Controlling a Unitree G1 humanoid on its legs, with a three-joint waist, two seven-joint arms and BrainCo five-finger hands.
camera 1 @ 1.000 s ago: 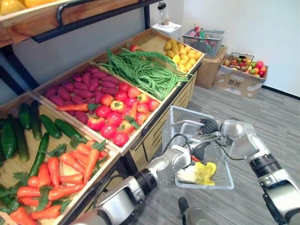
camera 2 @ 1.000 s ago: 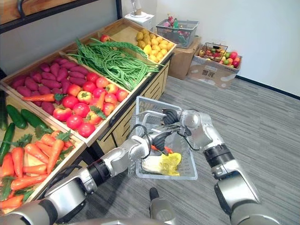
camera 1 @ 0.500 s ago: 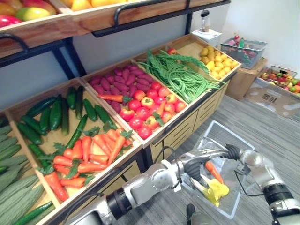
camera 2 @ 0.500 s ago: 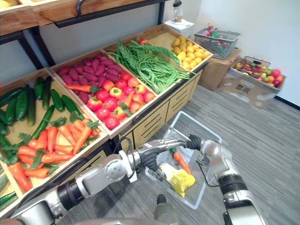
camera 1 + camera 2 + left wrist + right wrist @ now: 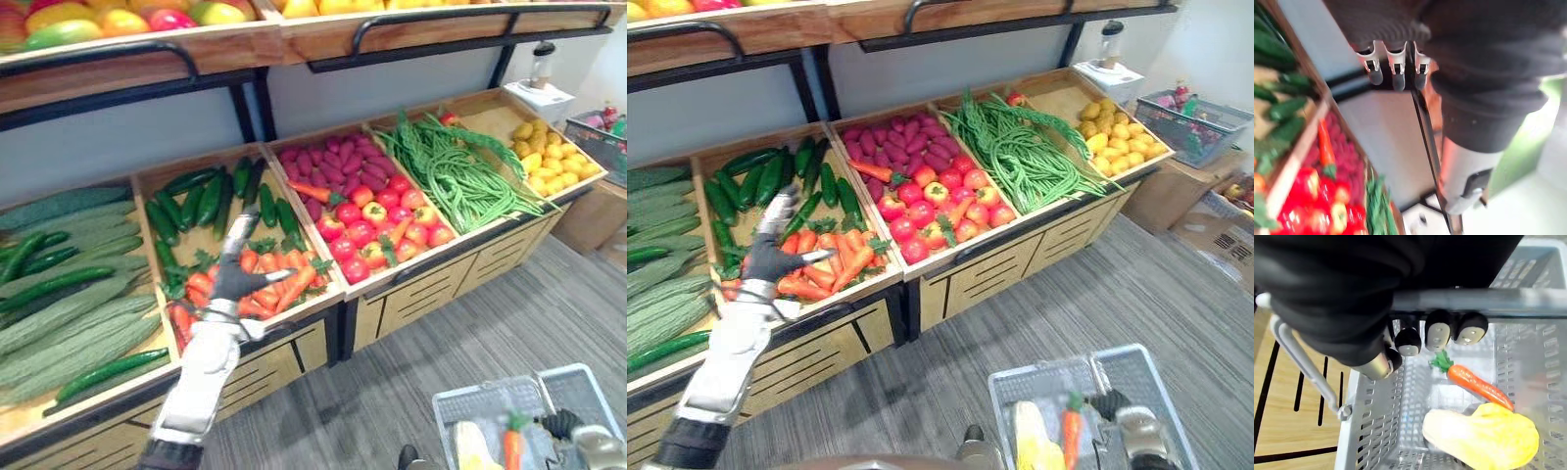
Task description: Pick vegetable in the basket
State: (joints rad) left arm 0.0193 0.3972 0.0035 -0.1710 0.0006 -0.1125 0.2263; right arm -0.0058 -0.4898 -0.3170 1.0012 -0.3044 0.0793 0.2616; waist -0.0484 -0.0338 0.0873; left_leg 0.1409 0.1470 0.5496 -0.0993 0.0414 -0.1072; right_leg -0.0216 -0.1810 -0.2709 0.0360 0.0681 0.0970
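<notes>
One orange, green-topped carrot (image 5: pixel 1480 386) in the basket (image 5: pixel 1369 431); right fingers (image 5: pixel 1437 335) grip its handle (image 5: pixel 1508 302), left fingers (image 5: pixel 1398 73) straight.

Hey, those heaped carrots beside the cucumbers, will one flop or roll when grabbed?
The carrots look stiff and tapered, so one likely lifts rigid yet could slip toward its tip. They lie heaped, so neighbours may shift. Their green tops look floppy.

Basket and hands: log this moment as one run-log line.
left hand: open, over shelf carrots | right hand: shut on basket handle | basket: holds carrot, yellow leafy vegetable
</notes>
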